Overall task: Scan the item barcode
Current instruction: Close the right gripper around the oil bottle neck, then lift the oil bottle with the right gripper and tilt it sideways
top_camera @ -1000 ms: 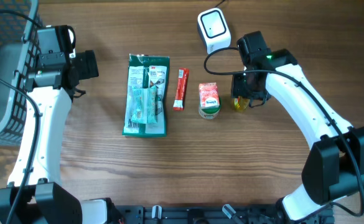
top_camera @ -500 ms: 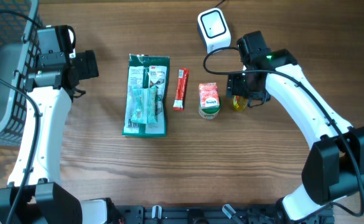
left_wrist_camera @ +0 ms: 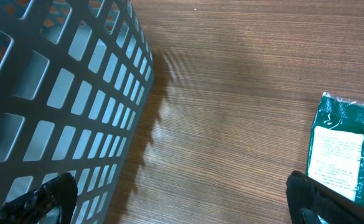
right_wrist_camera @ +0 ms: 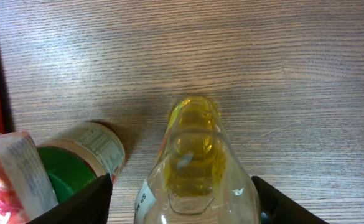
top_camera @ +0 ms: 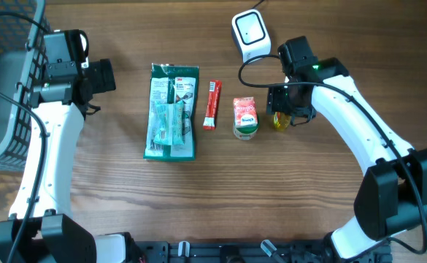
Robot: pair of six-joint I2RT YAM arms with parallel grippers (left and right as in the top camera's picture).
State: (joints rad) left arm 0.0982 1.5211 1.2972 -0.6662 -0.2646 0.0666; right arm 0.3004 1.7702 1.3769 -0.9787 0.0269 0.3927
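A small bottle of yellow liquid [right_wrist_camera: 193, 146] stands on the wooden table [top_camera: 286, 197], just right of a green-lidded jar [top_camera: 245, 126] and nearer than the white scanner [top_camera: 249, 31]. The right gripper [right_wrist_camera: 182, 186] straddles the bottle with its jaws apart, and a gap shows on the jar side.

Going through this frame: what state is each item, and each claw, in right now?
Left claw: open, empty.
Right claw: open, jaws either side of the bottle.
Bottle: between those jaws, not yet clamped.
Tub: standing upright, untouched.
Red stick: lying flat, untouched.
Green pack: lying flat, untouched.
Scanner: resting, not held.
Basket: upright, untouched.
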